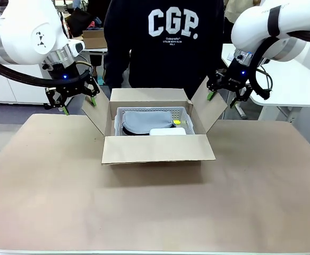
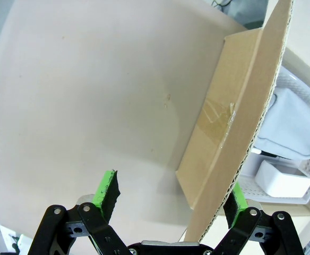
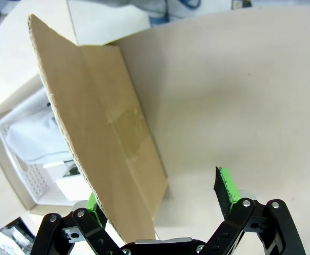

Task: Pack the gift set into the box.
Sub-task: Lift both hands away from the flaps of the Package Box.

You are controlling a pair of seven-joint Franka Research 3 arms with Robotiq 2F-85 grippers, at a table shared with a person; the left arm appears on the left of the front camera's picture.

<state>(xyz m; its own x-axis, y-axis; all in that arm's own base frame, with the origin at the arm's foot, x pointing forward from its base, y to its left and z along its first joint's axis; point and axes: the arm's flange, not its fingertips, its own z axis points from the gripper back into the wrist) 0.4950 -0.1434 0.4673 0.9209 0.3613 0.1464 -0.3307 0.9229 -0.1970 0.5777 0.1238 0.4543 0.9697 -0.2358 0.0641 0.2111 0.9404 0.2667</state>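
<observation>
While a person (image 1: 165, 53) in a dark sweatshirt stands at top centre, the box (image 1: 157, 150) sits open mid-frame on the tan worktop (image 1: 144, 212), with the gift set (image 1: 147, 121) inside in a white basket (image 1: 190, 118). The left end effector (image 1: 79, 105) and right end effector (image 1: 223, 99) are spread, straddling the side flaps.

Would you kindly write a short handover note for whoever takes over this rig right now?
Left gripper: open, jaws astride the left flap of the box, not clamped.
Right gripper: open, astride the right flap.
Things: grey piece and white piece lie in a white basket inside the box.
Done: gift set is in.
Left: all four flaps stand open; folding them shut is probably next.
</observation>
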